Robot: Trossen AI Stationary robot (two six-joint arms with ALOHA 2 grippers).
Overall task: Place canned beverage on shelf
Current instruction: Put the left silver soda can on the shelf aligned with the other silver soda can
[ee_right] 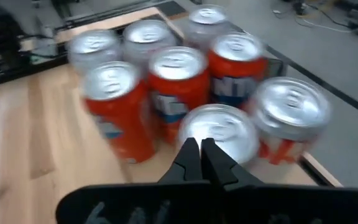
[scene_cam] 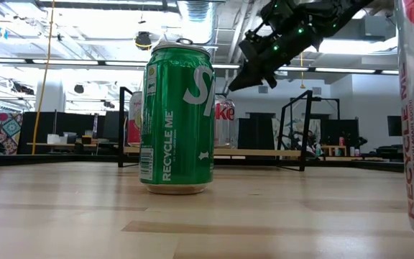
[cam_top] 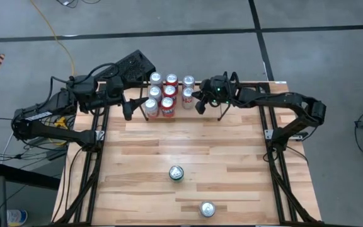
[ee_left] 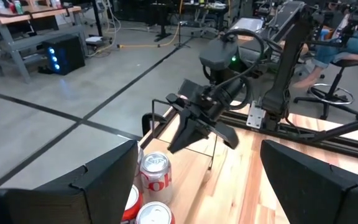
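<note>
1. High view: light butcher-block wood table (cam_top: 188, 157) with black tubular frame (cam_top: 276, 157) along its sides; both dark arms reach in toward the far edge.
2. Shelf, a low black wire rack with light wood floor (scene_cam: 214, 152), stands at the far middle edge; in the low view it shows behind the green can.
3. Eight cans packed on the shelf (cam_top: 169, 94), red and silver with silver tops; right wrist view shows them touching in a tight cluster (ee_right: 179, 93).
4. Left gripper (cam_top: 135, 108) hangs just beside the left end of the can cluster, fingers apart, nothing between them; cannot tell if its fingers are touching the nearest cans.
5. Right gripper (cam_top: 201, 103) hovers at the right end of the cluster, fingertips pressed together, empty; its tips point over a silver can top (ee_right: 219, 130).
6. Green aluminium drink can with white lettering (cam_top: 176, 173) stands upright mid-table, well apart from the shelf and both grippers.
7. Second can, silver top with red-and-white side (cam_top: 207, 209), upright near the front edge, also loose.
</note>
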